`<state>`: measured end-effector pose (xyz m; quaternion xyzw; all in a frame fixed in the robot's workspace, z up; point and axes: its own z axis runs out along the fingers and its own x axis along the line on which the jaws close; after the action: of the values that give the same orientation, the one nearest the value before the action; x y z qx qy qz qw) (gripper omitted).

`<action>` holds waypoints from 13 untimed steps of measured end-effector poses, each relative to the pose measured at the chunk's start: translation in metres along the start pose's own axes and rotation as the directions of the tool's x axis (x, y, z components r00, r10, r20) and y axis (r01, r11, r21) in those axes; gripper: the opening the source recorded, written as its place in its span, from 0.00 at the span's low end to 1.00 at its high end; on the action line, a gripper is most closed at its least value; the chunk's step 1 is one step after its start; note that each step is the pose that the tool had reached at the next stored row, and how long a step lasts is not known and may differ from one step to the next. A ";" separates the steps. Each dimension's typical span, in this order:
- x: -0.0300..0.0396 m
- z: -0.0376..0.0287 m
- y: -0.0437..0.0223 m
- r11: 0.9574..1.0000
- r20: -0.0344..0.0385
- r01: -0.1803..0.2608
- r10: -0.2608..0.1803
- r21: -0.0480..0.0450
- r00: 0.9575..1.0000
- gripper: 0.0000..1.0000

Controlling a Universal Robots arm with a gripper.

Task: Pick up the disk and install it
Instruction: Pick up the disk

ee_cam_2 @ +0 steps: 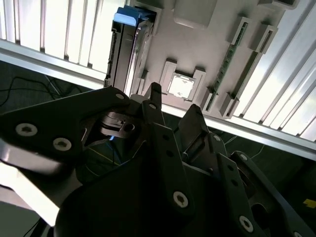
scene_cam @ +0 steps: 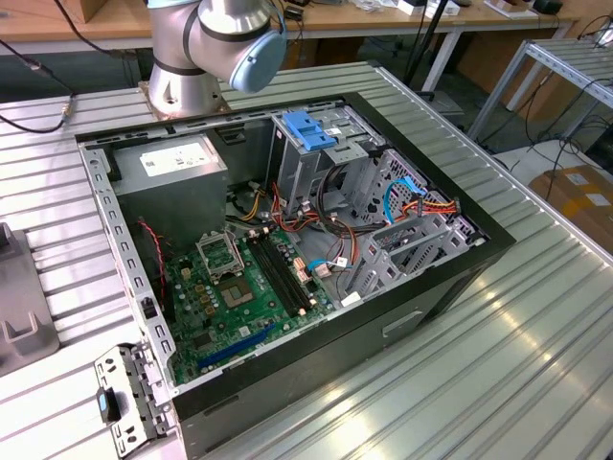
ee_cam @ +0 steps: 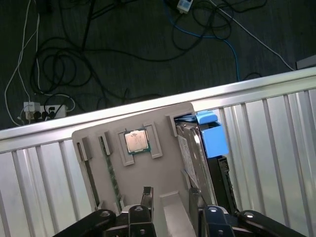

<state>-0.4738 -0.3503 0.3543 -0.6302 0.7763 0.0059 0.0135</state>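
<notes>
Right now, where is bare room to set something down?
Bare: the ribbed metal table on the exterior view's right of the open black computer case. Crowded: inside the case, with the green motherboard and tangled cables.

The case (scene_cam: pixel 316 369) lay open on the surface (scene_cam: pixel 517 383), with the arm's base (scene_cam: pixel 187 67) just behind its far wall. Inside, toward the exterior view's left, the power supply (scene_cam: pixel 177 172) sat far and the board (scene_cam: pixel 239 287) near; the drive cage (scene_cam: pixel 335 158) stood to the right. A bracket (scene_cam: pixel 129 393) lay by the near left corner. In the first wrist view a tray (ee_cam: pixel 163 116) lay at the surface's edge, under the pincer (ee_cam: pixel 170 197). In it the disk (ee_cam: pixel 200 158) stood on edge, and the chip (ee_cam: pixel 134 140) sat between the disk and the memory sticks (ee_cam: pixel 111 173).
</notes>
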 end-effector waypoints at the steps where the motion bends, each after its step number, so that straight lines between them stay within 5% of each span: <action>1: -0.0013 0.0002 0.0003 1.000 0.000 0.000 0.000 0.000 1.000 0.42; 13: -0.0119 0.0016 0.0025 1.000 0.000 0.000 0.000 0.000 1.000 0.42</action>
<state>-0.4738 -0.3381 0.3529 -0.6302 0.7763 0.0059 0.0135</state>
